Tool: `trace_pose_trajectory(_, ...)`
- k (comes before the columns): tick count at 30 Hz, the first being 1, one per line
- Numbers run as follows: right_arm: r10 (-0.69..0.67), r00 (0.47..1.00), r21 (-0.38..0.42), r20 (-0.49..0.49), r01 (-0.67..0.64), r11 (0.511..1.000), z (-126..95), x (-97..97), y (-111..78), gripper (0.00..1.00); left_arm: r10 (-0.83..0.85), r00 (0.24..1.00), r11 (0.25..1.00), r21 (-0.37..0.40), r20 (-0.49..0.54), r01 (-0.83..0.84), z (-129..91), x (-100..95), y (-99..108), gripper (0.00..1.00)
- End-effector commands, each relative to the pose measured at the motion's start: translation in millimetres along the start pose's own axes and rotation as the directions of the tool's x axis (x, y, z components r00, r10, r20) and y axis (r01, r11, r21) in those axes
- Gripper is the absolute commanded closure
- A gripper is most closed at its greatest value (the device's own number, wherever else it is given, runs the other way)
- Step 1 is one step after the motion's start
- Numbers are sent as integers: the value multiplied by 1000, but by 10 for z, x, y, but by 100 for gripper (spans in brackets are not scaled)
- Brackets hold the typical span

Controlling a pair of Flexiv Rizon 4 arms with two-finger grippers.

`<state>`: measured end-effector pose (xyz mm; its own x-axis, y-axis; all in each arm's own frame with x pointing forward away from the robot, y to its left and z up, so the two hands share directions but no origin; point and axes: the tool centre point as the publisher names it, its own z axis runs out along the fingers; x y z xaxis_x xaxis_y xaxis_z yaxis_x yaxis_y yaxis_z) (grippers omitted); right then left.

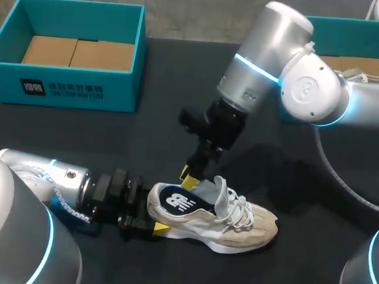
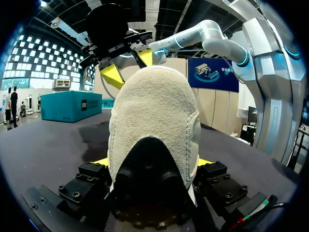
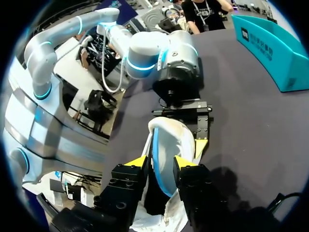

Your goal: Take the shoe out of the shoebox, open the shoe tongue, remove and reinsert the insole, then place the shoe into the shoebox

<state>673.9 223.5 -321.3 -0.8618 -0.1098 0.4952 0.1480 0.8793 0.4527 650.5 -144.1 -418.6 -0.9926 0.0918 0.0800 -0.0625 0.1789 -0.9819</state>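
Your left gripper [image 2: 152, 162] is clamped on the heel of the beige suede sneaker with white laces [image 1: 236, 220]. The sneaker rests on its sole on the black table [image 1: 143, 135], outside the teal cardboard shoebox [image 1: 61, 87] and nearer the robot than it. Your right gripper [image 3: 161, 163] hangs over the sneaker's collar, its narrowly parted fingers not yet closed on the dark, blue-edged insole [image 3: 161, 142] lying inside the sneaker.
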Motion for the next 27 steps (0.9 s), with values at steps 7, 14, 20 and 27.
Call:
trace_pose_trajectory(7, -2, 999, 7, -52, 2, 1000, 100, -80, -32, 65, -1, 1000, 1000, -3, -2, 1, -7, -11, 28, 100)
trace_pose_trajectory(14, -6, 999, 7, -49, 7, 1000, 87, -58, -29, 65, -1, 1000, 1000, -3, -2, 1, -7, -11, 28, 100)
trace_pose_trajectory(20, -2, 997, 11, -76, 3, 1000, 119, -67, -48, 66, -1, 1000, 1000, -3, -2, 1, -7, -11, 28, 100)
trace_pose_trajectory(27, 6, 994, 7, -105, -6, 1000, 166, -41, -86, 67, -1, 1000, 1000, -3, -2, 1, -7, -11, 28, 100)
